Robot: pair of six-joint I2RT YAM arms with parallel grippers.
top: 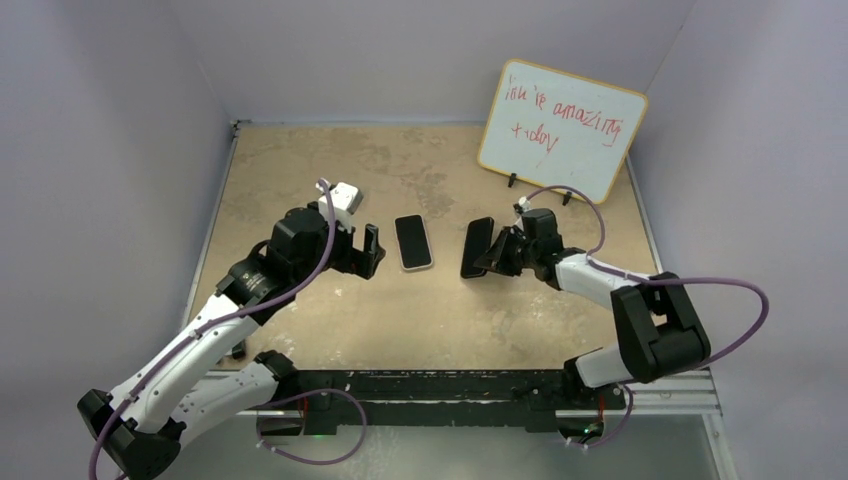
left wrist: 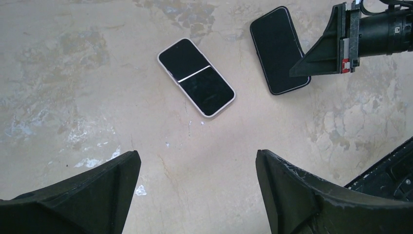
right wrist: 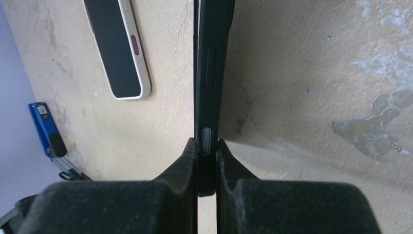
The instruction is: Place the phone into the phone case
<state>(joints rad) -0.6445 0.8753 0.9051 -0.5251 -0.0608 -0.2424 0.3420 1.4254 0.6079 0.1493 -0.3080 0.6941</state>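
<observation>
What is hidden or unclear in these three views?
- Black item: right wrist shows only its edge; the right tool covers its near end.
- Same item, left wrist: the right tool hides part of one edge.
- Blue thing: right wrist, too small to identify.
- Left tool: left wrist, finger roots cut off by the bottom edge.

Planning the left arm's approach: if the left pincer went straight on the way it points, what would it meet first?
Likely bare table toward the back wall, with the white-rimmed phone lying flat to the right of the open left pincer; depth is unclear.
</observation>
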